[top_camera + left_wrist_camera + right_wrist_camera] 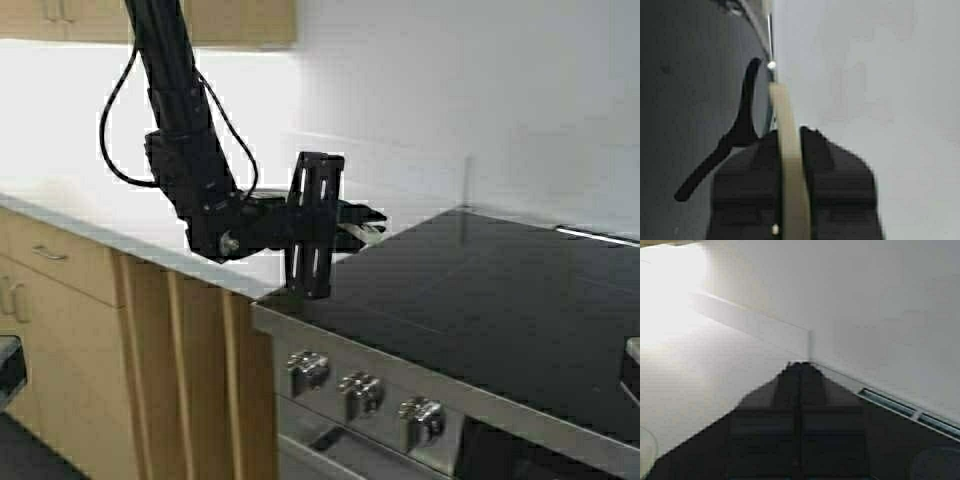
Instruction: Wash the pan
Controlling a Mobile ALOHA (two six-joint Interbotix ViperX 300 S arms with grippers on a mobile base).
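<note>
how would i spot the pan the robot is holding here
Start at the black glass cooktop set into the worktop. At its left front corner, the left pincer grips the pan by a thin cream rim seen edge-on. That pale strip stands out against the dark pincer fingers and stove.

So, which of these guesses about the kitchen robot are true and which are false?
1. The left gripper is clamped on a thin cream edge of the pan. True.
2. The right gripper is wide open. False: its fingers are pressed together with nothing between them.
3. Three knobs show on the front of the stove. True.
4. The cooktop is white. False: it is a glossy black surface; the countertop beside it is the light one.
</note>
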